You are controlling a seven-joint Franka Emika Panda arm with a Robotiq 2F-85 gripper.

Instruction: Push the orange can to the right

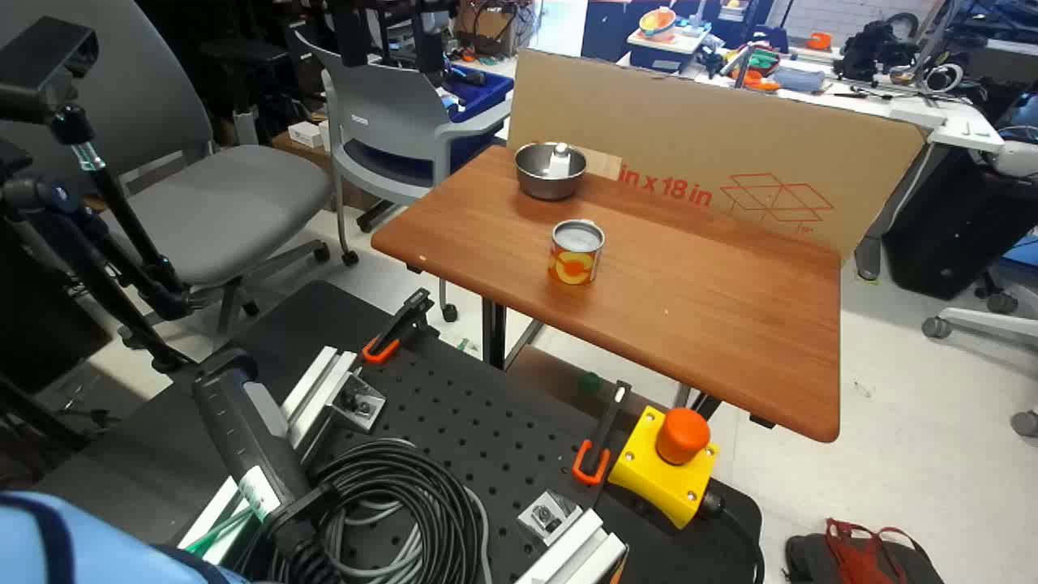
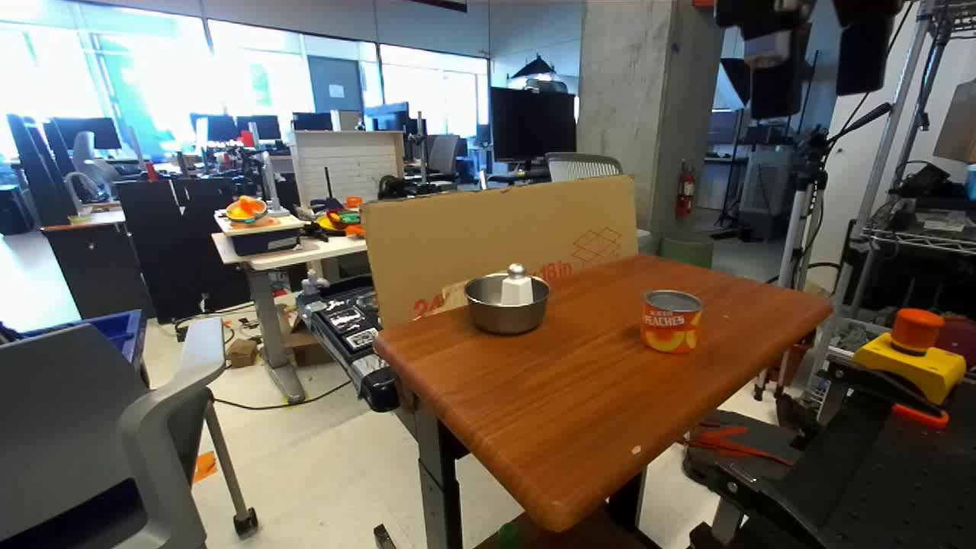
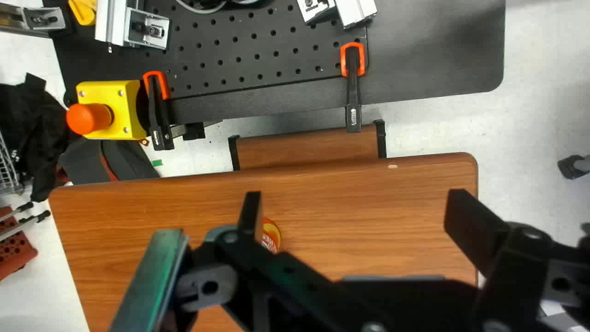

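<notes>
Orange can (image 1: 576, 253), labeled "Peaches," stands upright on a brown wood-grain table (image 1: 697, 300), seen in both exterior views. A cardboard sheet (image 1: 714, 130) printed in red rises along the table's far edge, with a gray chair (image 1: 393, 113) near one end. Across a gap, a black board (image 1: 474, 430) dotted with holes carries a yellow box (image 1: 649, 478) with an orange button (image 1: 683, 435) and a coil of dark cable (image 1: 442, 487). Bright windows (image 2: 259, 61), a concrete column (image 2: 621, 99) and a dark monitor (image 2: 532, 126) mark the room beyond. Apart from the can, near the cardboard, a metal bowl (image 2: 503, 320) holds a white object (image 2: 517, 290) with a silver-colored knob (image 2: 516, 270) on top; whether the can itself is open or sealed cannot be told. A blue bin (image 1: 496, 88) behind the chair contains items too small to identify. In the wrist view, the gripper (image 3: 355, 203), its two fingers (image 3: 251, 214) spread wide, appears against the table, the finger at the left of that view partly covering the can.
</notes>
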